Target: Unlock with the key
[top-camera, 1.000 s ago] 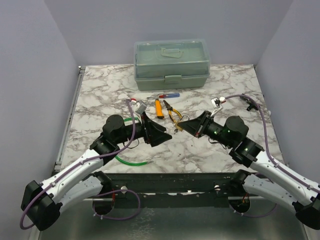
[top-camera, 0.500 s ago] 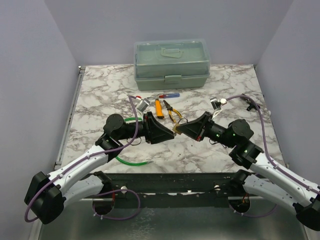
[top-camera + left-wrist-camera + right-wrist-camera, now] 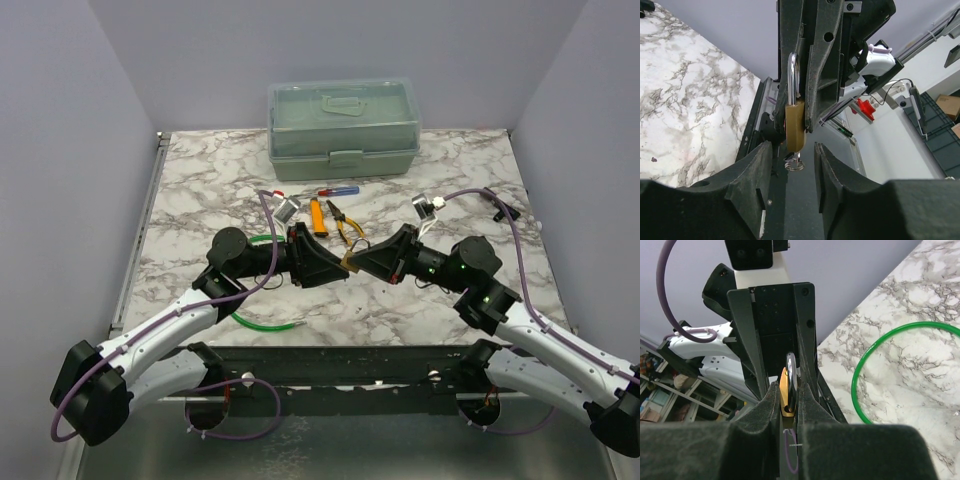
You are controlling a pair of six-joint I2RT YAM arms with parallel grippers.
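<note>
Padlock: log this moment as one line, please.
right gripper: shut on padlock | left gripper: open, straddling padlock's base | key ring: at padlock's base

left gripper point(image 3: 790, 152) and right gripper point(image 3: 788, 396) brought together, left jaws narrowed astride padlock point(image 3: 795, 125)

Left claw point(image 3: 792, 152) parted, right claw point(image 3: 788, 390) clamped, tips meeting

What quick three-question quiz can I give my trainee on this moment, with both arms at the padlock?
1. True or false: the left gripper stands open, fingers either side of the key ring.
2. Which clamps the padlock? A left gripper, B right gripper.
3. Fill in: the screwdriver lies just in front of the closed ____.
Key: 1 true; 2 B; 3 toolbox.
</note>
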